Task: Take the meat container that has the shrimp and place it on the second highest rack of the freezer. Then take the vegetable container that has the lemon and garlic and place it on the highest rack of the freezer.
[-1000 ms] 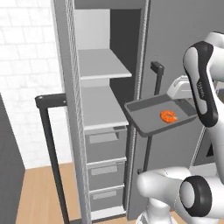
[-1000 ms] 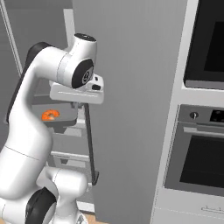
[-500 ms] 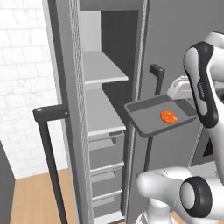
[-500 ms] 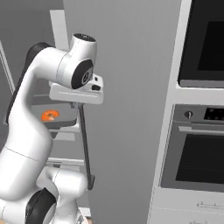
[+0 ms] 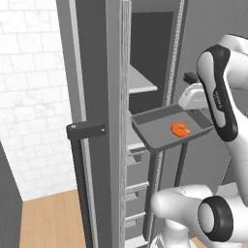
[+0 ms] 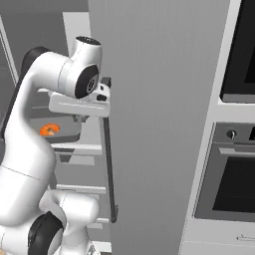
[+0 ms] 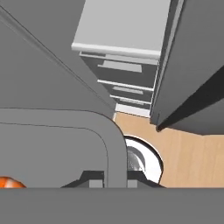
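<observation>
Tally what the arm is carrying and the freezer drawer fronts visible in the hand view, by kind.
Grey meat container: 1
Orange shrimp: 1
Freezer drawer fronts: 3 visible in the hand view
Total: 5

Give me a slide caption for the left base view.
White arm carries the grey shrimp container toward the open freezer's shelves.

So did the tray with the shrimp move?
Yes: the tray sits beside the arm as before; the whole picture shifted, so the camera moved, and the tray with it.
</observation>
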### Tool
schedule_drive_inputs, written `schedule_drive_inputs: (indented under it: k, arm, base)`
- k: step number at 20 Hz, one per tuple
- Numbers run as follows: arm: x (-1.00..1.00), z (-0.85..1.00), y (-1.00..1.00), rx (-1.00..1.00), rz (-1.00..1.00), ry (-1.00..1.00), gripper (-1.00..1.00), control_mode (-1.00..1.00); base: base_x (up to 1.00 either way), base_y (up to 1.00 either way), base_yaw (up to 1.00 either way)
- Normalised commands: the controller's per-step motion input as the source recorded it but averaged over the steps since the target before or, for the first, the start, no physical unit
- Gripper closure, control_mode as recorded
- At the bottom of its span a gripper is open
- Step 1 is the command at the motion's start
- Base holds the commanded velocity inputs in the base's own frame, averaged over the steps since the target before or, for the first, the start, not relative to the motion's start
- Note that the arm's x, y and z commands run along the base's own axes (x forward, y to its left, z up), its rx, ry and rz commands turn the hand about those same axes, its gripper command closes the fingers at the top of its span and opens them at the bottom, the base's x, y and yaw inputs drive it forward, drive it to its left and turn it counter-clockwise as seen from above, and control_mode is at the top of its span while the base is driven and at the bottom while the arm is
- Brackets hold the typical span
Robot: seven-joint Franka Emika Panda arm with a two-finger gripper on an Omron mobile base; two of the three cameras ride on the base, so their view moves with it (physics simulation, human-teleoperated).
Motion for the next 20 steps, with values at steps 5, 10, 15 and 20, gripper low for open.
schedule_drive_inputs:
  k: [5, 10, 15, 20]
  arm:
    - [0.0, -0.31, 0.62, 0.01, -0.27, 0.0, 1.0, -1.0]
    - [-0.1, -0.7, 0.31, 0.08, -0.57, 0.0, 1.0, -1.0]
    - [0.03, -0.87, 0.13, 0.0, -0.52, 0.0, 1.0, -1.0]
    - [0.28, -0.52, 0.0, 0.07, -0.33, 0.0, 1.0, -1.0]
  base:
    - [0.0, 0.0, 0.0]
    - [0.0, 0.0, 0.0]
    - [0.0, 0.0, 0.0]
    - [0.0, 0.0, 0.0]
